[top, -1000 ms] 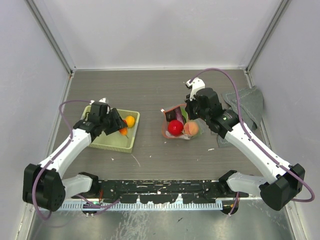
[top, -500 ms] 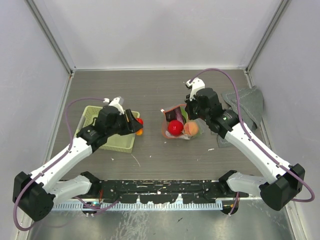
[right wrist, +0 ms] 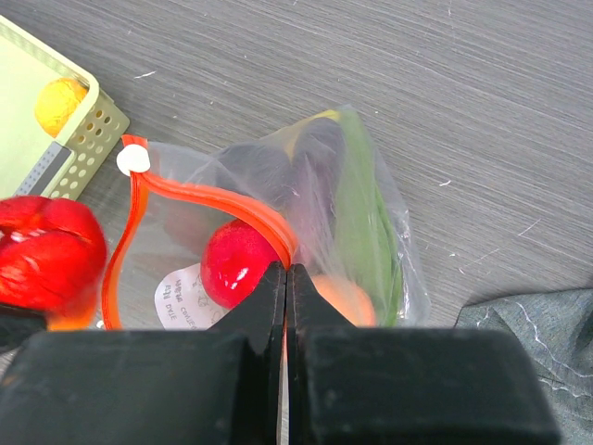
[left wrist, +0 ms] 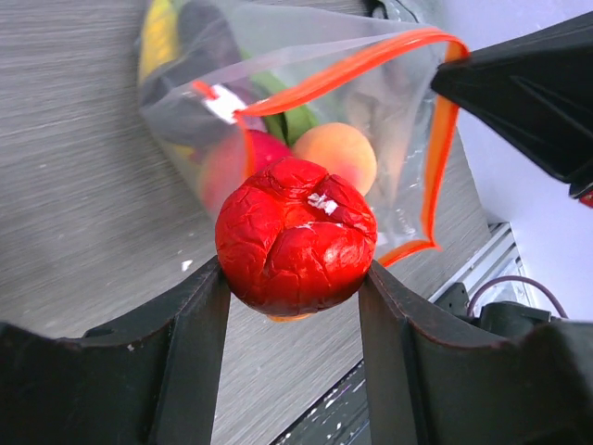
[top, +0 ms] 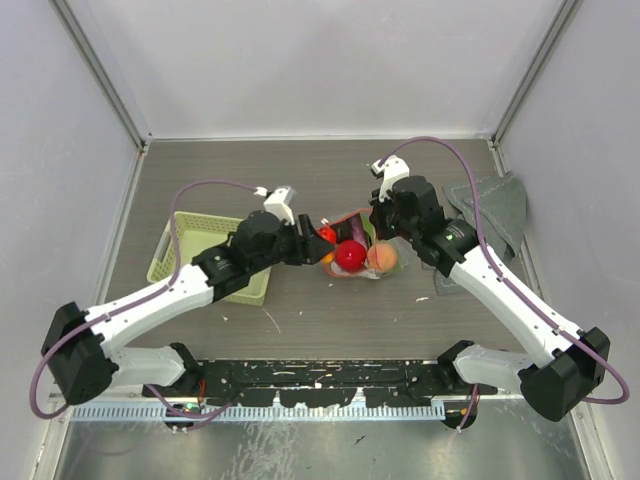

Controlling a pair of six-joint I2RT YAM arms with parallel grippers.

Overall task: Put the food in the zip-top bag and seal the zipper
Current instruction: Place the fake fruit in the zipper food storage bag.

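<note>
The zip-top bag (top: 362, 232) lies at the table's middle, its mouth facing left. My right gripper (top: 376, 222) is shut on the zipper (right wrist: 213, 199) at the upper mouth edge and holds the mouth open. Inside the bag are a red round piece (right wrist: 236, 262), a peach-orange piece (right wrist: 347, 298), a leafy green piece (right wrist: 361, 213) and a dark purple piece (right wrist: 278, 171). My left gripper (top: 318, 237) is shut on a wrinkled red toy fruit (left wrist: 296, 236) and holds it just in front of the open mouth (left wrist: 352, 65). An orange bit shows under the fruit.
The pale green basket (top: 165, 250) stands at the left, partly under my left arm; a yellow-orange piece (right wrist: 57, 104) lies in its corner. A grey folded cloth (top: 495, 215) lies at the right, close to the bag.
My left arm has swung right from the basket to the bag's mouth, carrying the red fruit. The right gripper and the bag have stayed in place.
</note>
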